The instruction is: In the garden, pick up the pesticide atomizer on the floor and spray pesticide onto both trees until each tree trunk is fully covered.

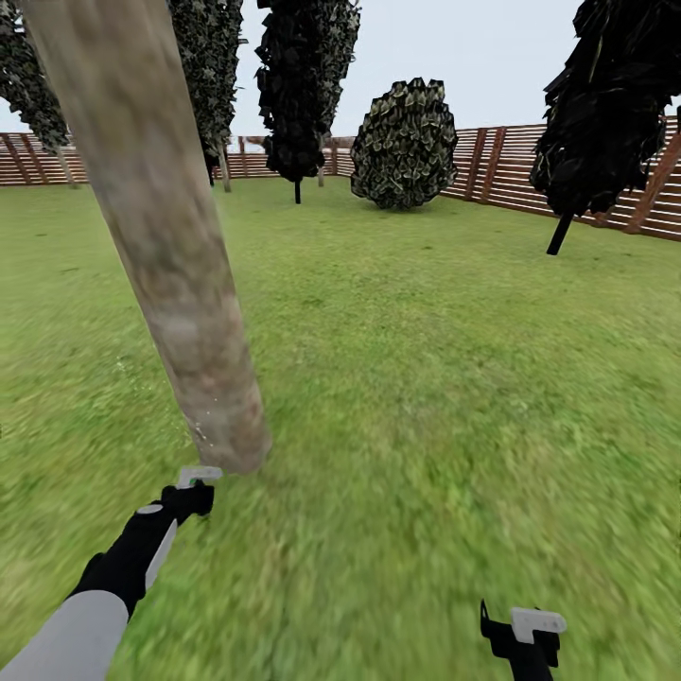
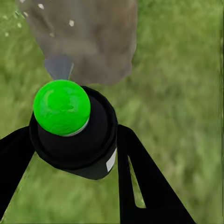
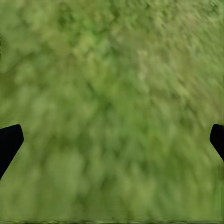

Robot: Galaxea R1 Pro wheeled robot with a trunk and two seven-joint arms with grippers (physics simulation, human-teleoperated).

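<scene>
1 atomizer (image 2: 70, 130) sits clamped in the left claw (image 2: 70, 154), just beside the tree trunk (image 1: 180, 303); right claw (image 3: 112, 140) wide.

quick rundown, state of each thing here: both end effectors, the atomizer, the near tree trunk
left end effector: shut on the pesticide atomizer, pointed at the trunk's base
right end effector: open, holding nothing, over the lawn
pesticide atomizer: held, green cap up, nozzle towards the trunk
tree trunk: leaning, a few pale specks near its base

grey left forearm (image 1: 66, 636), black fingers (image 2: 144, 182)
</scene>
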